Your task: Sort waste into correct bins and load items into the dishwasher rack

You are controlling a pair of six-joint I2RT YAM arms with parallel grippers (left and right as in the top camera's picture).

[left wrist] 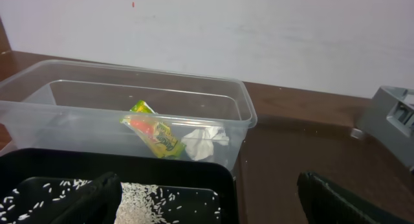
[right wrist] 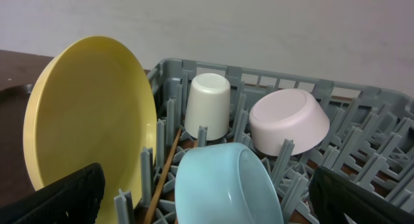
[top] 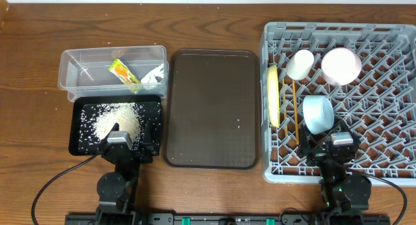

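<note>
Looks basically sorted already. Got the snack wrapper (top: 125, 73) and the crumpled paper scrap (top: 154, 75) lying side by side in the clear tub (top: 114, 51), and the rice (top: 117, 119) piled in the black tray (top: 74, 121) right in front of it. Over in the dishwasher rack (top: 403, 170): yellow plate (top: 273, 95) standing on edge by the left wall, chopsticks (top: 294, 111) laid just beside it, white cup (top: 300, 64) and pink bowl (top: 341, 65) upside down toward the back, light blue bowl (top: 318, 113) tipped on its side nearer the front.

Left claw (left wrist: 208, 185) spread wide above the near end of the black tray, pinching nothing. Right claw (right wrist: 213, 191) splayed open too, just short of the light blue bowl, holding nothing.

Handling guesses: snack wrapper and paper scrap probably weigh nothing and crush easily, so would pinch a raised fold. Would not bother pinching rice at all, only tipping or sweeping. Plate and bowls look stiff, smooth, likely slick, so would bite across a rim. Chopsticks thin and prone to rolling, so would grab mid-length.
</note>
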